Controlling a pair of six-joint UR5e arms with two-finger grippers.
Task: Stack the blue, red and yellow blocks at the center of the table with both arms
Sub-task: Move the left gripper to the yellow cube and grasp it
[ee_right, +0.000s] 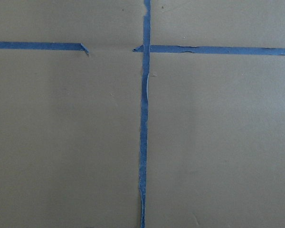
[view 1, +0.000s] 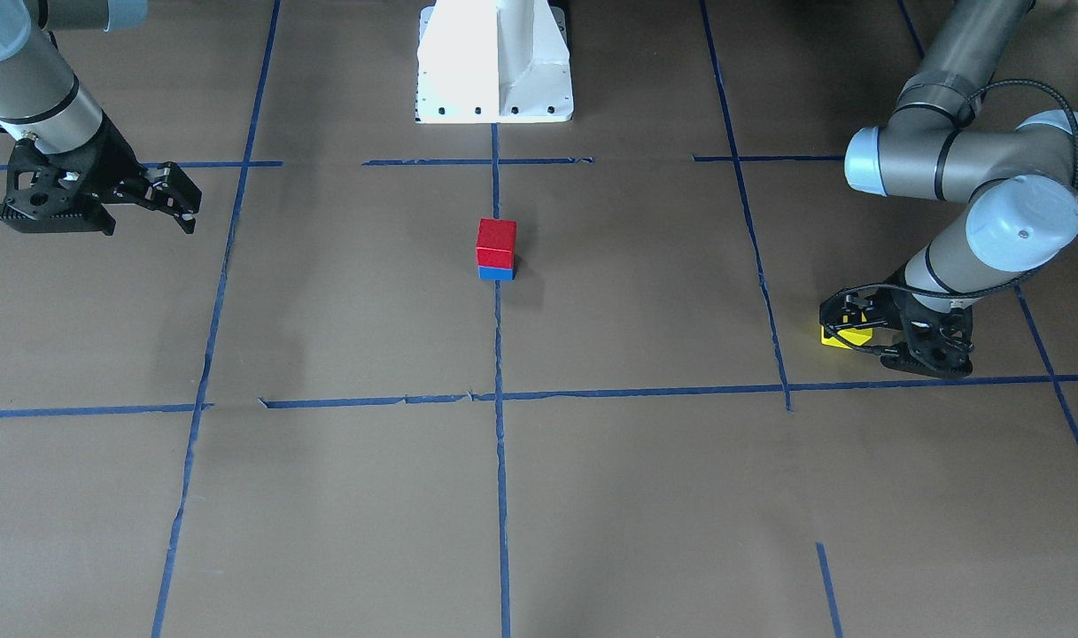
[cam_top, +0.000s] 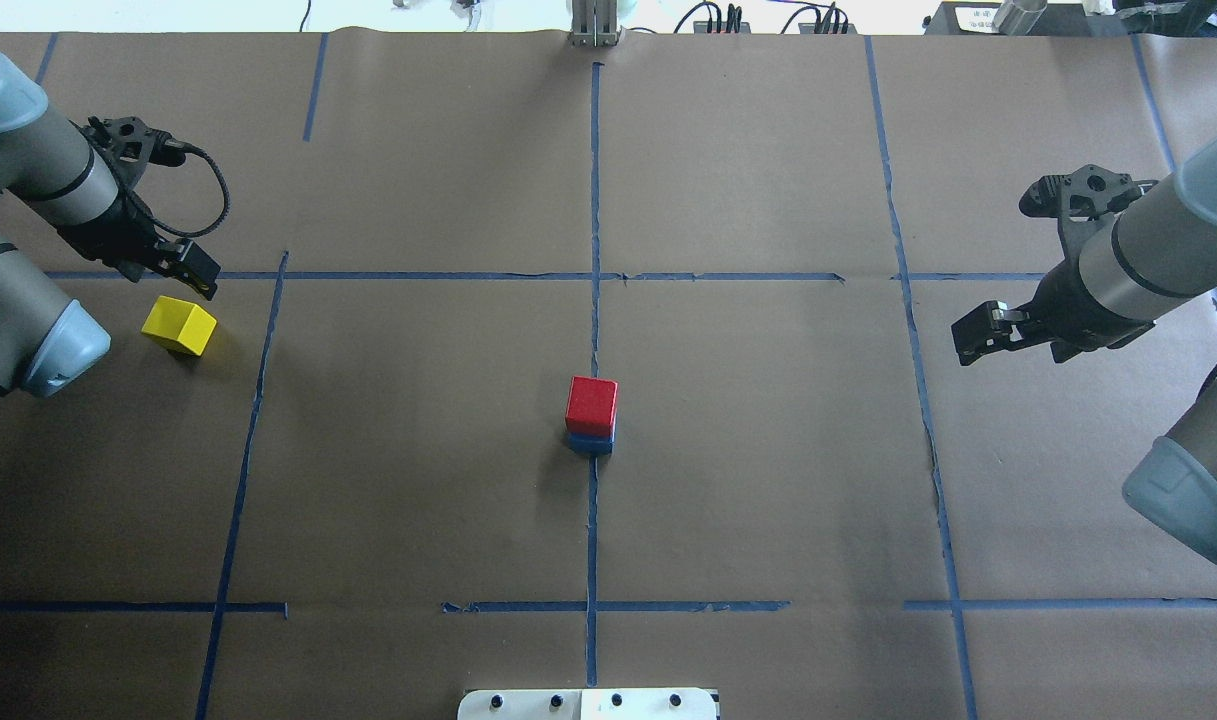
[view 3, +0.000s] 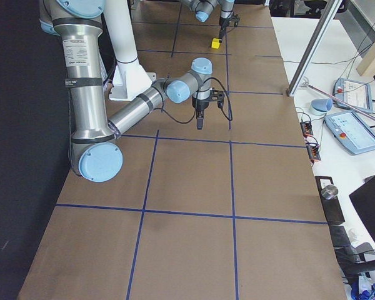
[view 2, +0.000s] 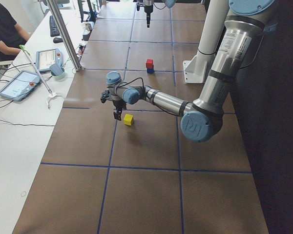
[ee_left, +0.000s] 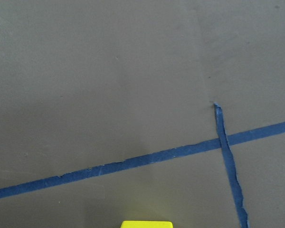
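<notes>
A red block (view 1: 496, 243) sits on a blue block (view 1: 496, 273) at the table's center; the stack also shows in the overhead view (cam_top: 592, 402). A yellow block (cam_top: 179, 326) lies alone on the robot's far left, and its top edge shows at the bottom of the left wrist view (ee_left: 147, 224). My left gripper (cam_top: 197, 271) hovers just beyond the yellow block (view 1: 844, 337), open and empty, not touching it. My right gripper (cam_top: 971, 338) hangs open and empty above the table on the far right, well away from the stack.
The robot's white base (view 1: 494, 62) stands at the table's near middle edge. Blue tape lines (cam_top: 593, 250) divide the brown table into squares. A side bench with tablets (view 2: 19, 83) and a seated person lies beyond the far edge.
</notes>
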